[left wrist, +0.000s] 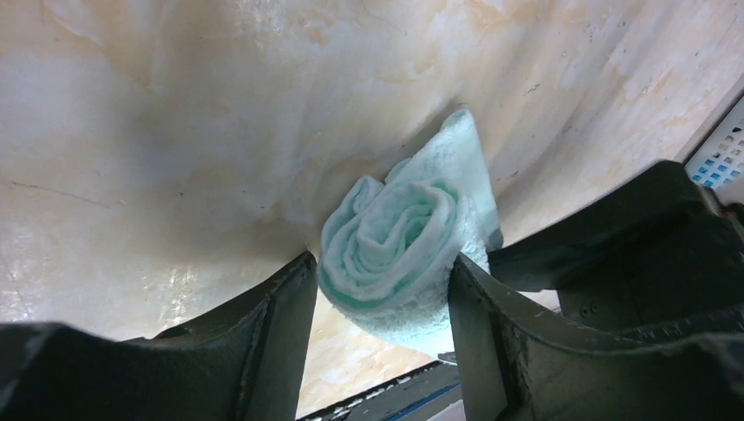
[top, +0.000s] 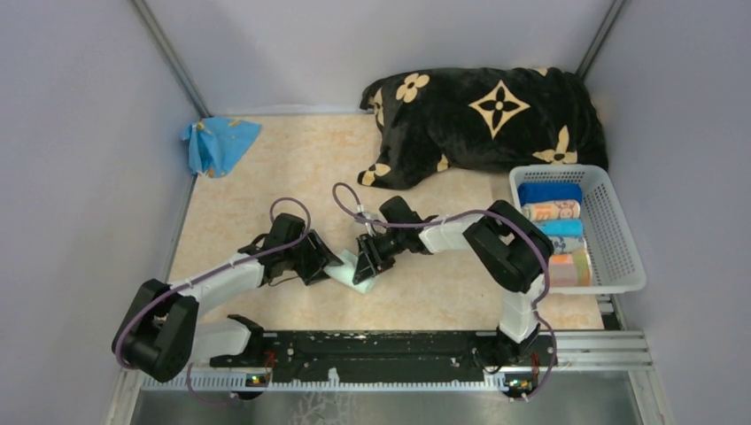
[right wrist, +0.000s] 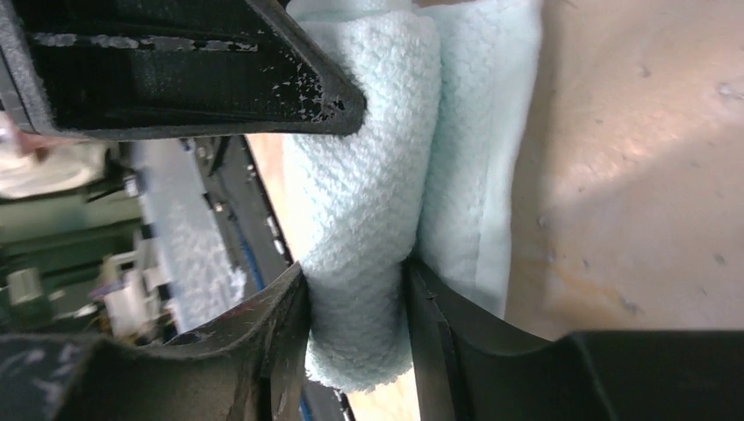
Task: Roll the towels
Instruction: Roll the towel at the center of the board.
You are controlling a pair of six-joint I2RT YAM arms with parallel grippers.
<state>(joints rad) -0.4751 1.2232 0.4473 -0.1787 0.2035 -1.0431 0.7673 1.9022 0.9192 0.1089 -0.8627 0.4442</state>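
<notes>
A mint green towel lies rolled on the table between my two grippers. My left gripper is shut on one end of the roll; the left wrist view shows the spiral end squeezed between its fingers. My right gripper is opening at the roll's side, which is still between its fingers, with a loose flap still flat on the table. The left gripper's finger crosses the top of the right wrist view. A crumpled bright blue towel lies at the far left.
A white basket at the right holds several rolled towels. A big black blanket with beige flowers lies at the back. Grey walls close in the sides. The arm base rail runs along the near edge.
</notes>
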